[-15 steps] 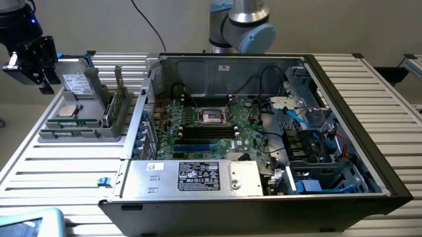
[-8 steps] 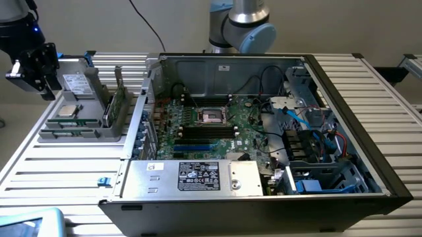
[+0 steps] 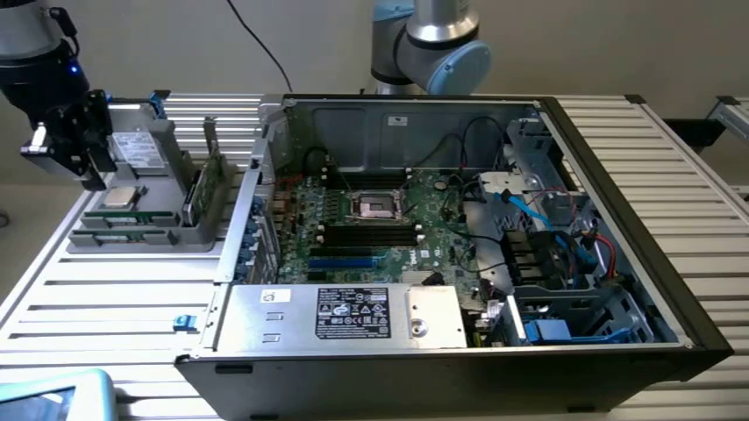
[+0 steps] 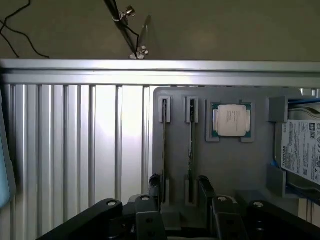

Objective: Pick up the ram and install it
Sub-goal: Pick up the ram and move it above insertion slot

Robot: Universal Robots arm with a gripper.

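gripper spread, over grey holder | ram edge-on in slot, faces hidden

beige wall, slatted metal table

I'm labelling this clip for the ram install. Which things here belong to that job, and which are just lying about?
For the job:
ram standing in the holder
open hand over it
memory slots inside the case

Lying about:
processor
hard drive
power supply
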